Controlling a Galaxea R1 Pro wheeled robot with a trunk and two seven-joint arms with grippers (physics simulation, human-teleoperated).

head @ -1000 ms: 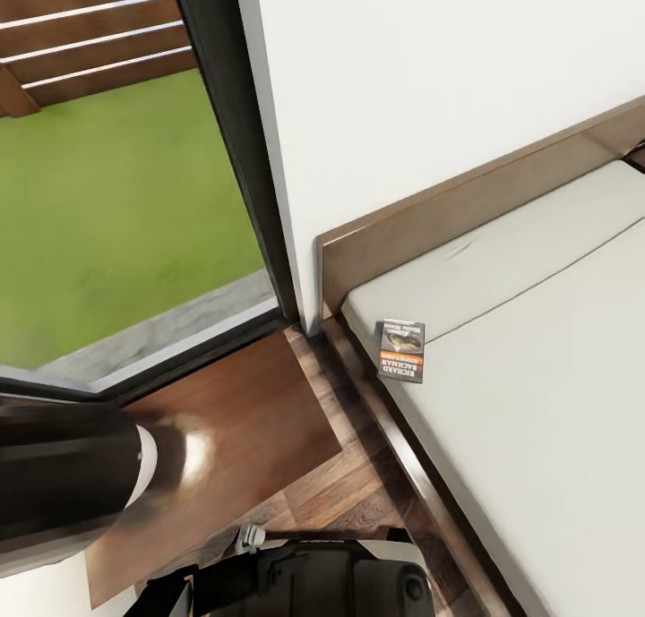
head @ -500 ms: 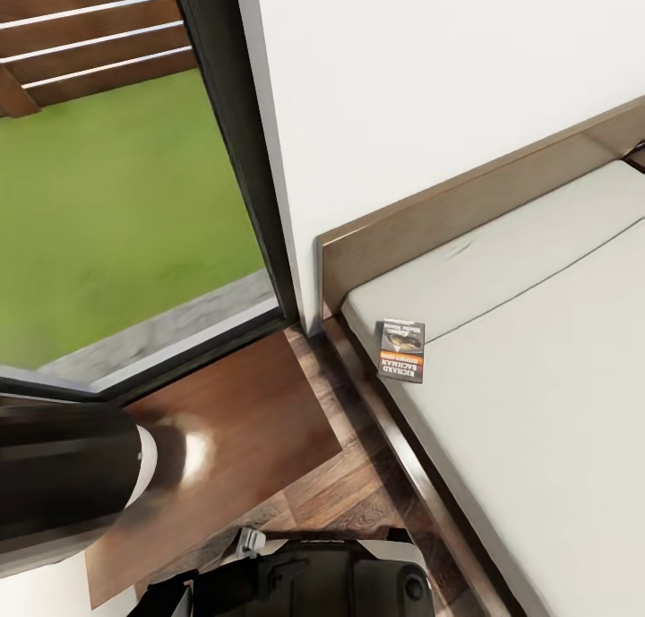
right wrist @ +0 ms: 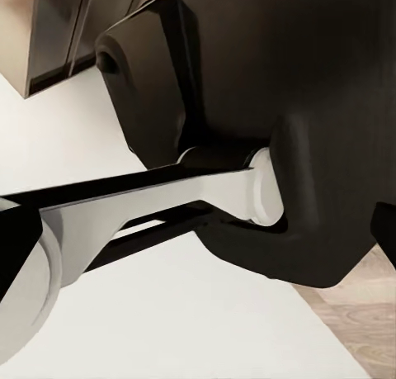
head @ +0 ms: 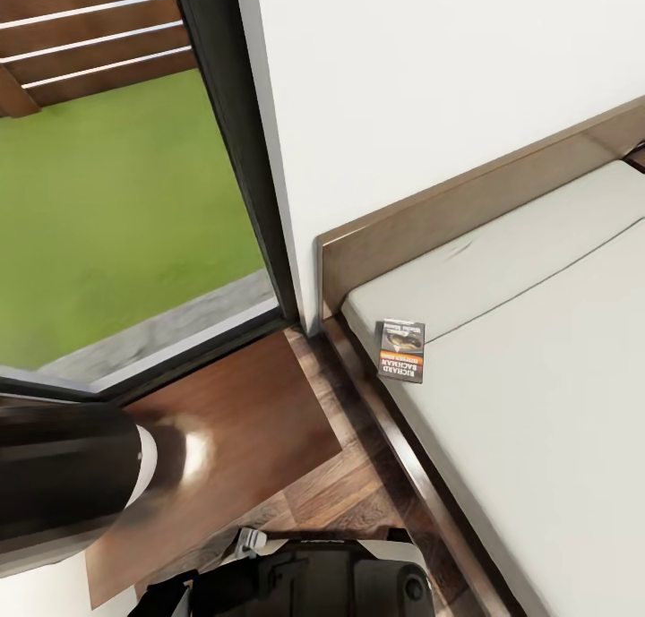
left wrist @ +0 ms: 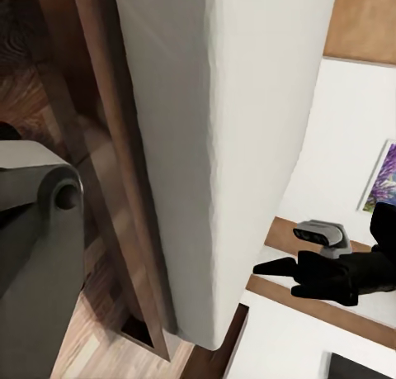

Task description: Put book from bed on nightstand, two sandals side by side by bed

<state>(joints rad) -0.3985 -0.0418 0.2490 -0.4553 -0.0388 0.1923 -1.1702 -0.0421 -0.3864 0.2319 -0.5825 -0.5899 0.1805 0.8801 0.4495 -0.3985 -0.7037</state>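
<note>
The book [head: 400,350] lies flat on the bed's pale mattress [head: 537,366], close to the side edge and near the headboard [head: 466,205]; its orange band and white lettering face up. Left of the bed, under the window, is the nightstand's reddish-brown top [head: 242,420]. A dark lamp stands low at the left, well away from the book. In the left wrist view the mattress side [left wrist: 223,131] and dark bed frame [left wrist: 115,148] run past, and a black pointed gripper part [left wrist: 285,269] shows; its state is unclear. No sandal is seen.
A tall black-framed window [head: 228,142] shows grass and a slatted fence. A white wall [head: 430,80] rises behind the headboard. Wood-plank floor [head: 358,492] lies between nightstand and bed. My trunk [head: 313,581] is at the bottom. The right wrist view shows my own dark body [right wrist: 272,106].
</note>
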